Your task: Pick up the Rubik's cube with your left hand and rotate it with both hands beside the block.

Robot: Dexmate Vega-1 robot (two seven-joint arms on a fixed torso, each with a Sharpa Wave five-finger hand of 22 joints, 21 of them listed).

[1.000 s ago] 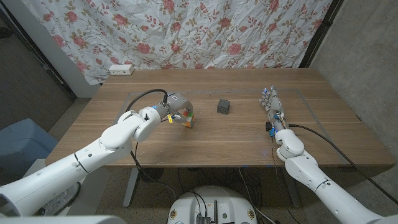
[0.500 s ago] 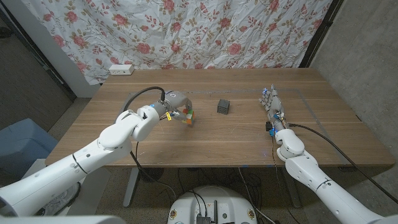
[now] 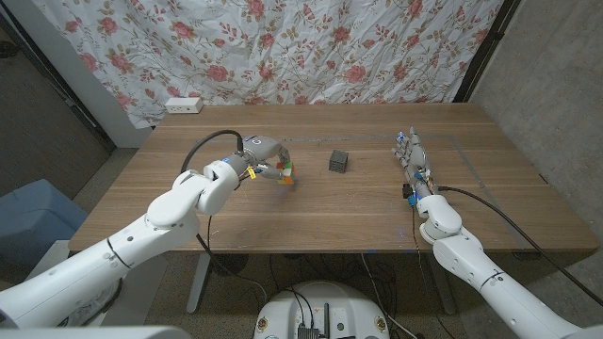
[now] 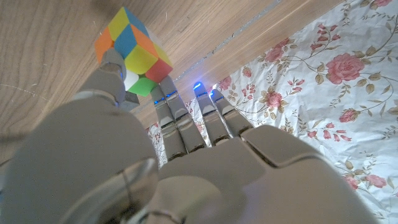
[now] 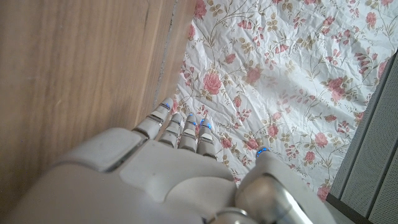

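The Rubik's cube [image 3: 285, 171] is tilted just left of the table's middle, and my left hand [image 3: 265, 153] grips it. In the left wrist view the thumb [image 4: 112, 70] presses the cube [image 4: 134, 53] from one side while the straight fingers [image 4: 186, 118] reach past its other side. A small dark grey block [image 3: 339, 161] stands on the wood a little to the right of the cube, apart from it. My right hand [image 3: 412, 165] waits on the right side of the table with its fingers stretched out and nothing in it; the right wrist view shows the fingers [image 5: 180, 127] straight against the floral curtain.
A white power strip [image 3: 183, 105] lies at the table's far left corner. A floral curtain [image 3: 311, 47] hangs behind the table. Faint tape lines [image 3: 471, 165] mark a rectangle on the wood. A blue bin [image 3: 28, 221] stands on the floor at the left.
My left hand has closed in on the cube and carried it slightly up. The right hand and the block have not moved.
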